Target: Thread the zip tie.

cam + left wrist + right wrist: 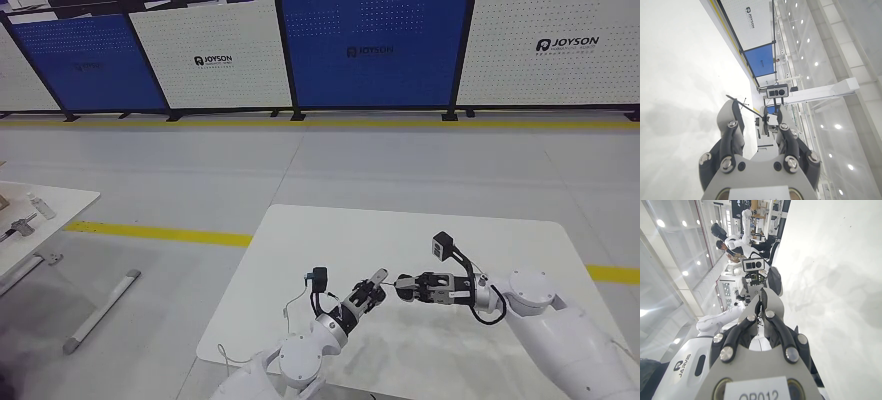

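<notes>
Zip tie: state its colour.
The zip tie is black, shown best in the left wrist view.

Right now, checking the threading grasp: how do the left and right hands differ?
The left hand stands open; the right hand is shut. The right hand grips the zip tie by one end; the left hand holds nothing, the tie's free end passing beside it. Both are above the table, facing each other.

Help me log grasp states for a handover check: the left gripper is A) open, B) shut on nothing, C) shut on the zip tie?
A: the left wrist view shows the left gripper with its fingers spread wide and the zip tie running across the gap between them.
</notes>
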`<state>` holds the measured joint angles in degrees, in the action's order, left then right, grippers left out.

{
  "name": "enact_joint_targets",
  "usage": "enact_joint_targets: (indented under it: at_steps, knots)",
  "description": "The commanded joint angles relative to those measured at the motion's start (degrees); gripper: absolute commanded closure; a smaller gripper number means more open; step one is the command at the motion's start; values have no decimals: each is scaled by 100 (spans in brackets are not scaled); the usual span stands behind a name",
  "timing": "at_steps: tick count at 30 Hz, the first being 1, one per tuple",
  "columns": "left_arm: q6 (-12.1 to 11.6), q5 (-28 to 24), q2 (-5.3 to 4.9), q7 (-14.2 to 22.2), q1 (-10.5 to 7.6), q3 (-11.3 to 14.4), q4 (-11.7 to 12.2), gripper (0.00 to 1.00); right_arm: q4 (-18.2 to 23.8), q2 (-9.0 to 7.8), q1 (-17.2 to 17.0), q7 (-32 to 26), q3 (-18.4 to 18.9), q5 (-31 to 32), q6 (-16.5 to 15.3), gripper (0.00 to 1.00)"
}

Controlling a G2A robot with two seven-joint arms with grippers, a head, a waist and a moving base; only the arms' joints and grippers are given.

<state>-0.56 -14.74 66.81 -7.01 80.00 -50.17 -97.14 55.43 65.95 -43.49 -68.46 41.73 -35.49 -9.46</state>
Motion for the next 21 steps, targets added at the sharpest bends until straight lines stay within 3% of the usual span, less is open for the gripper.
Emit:
enact_joint_targets:
  at_steps: [1, 21]
  knots:
    - [0, 0, 0, 0, 0, 0, 0, 0, 0, 0, 1, 1, -1, 0, 0, 100]
    - [0, 0, 0, 0, 0, 0, 0, 0, 137, -28, -107, -12, 118, -46, -42, 100]
